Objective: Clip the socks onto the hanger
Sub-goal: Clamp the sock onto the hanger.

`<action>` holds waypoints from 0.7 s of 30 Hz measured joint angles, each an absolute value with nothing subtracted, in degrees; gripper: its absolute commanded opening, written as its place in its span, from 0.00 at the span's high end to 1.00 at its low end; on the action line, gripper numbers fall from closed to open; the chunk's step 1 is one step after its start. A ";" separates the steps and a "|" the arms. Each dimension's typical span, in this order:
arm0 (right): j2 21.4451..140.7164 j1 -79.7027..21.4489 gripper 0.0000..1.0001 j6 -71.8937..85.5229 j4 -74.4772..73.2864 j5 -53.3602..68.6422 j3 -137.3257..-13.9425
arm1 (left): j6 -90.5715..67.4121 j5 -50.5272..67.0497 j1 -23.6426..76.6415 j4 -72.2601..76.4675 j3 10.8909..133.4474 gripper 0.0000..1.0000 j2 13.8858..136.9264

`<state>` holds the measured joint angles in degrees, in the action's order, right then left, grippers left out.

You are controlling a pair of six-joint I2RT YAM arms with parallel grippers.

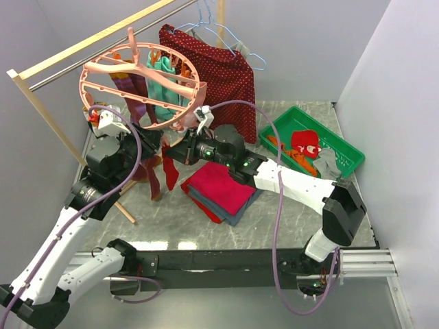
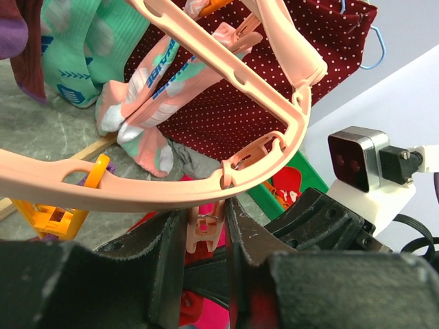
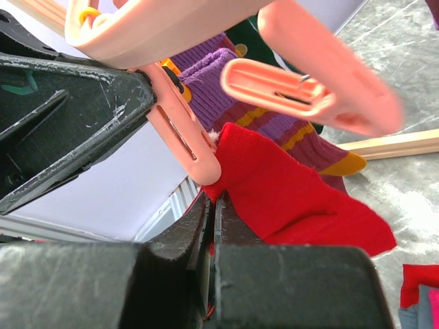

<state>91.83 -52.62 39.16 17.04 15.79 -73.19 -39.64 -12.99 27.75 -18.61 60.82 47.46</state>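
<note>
The round pink hanger hangs from the rail with several socks clipped on, teal ones and a purple-striped one among them. My left gripper is under the hanger's rim, its jaws shut on the sides of a dangling pink clip. My right gripper is shut on the top edge of a red sock and holds it up against the tip of that pink clip. From above, the two grippers meet under the near rim, and the red sock hangs below.
A green basket at the right holds more socks. A folded red and grey cloth stack lies on the table under my right arm. A dark red dotted garment and light-blue wire hangers hang behind. A wooden rack leg stands at the left.
</note>
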 measured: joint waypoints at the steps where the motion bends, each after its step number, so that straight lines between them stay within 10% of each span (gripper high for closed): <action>1: 91.81 -52.66 1.00 39.05 17.02 15.64 -73.19 | -39.64 -13.10 27.81 -18.72 60.86 0.99 47.46; 21: 91.72 -53.89 1.00 36.95 15.33 14.15 -74.81 | -39.57 -15.55 29.39 -19.20 61.12 0.99 47.51</action>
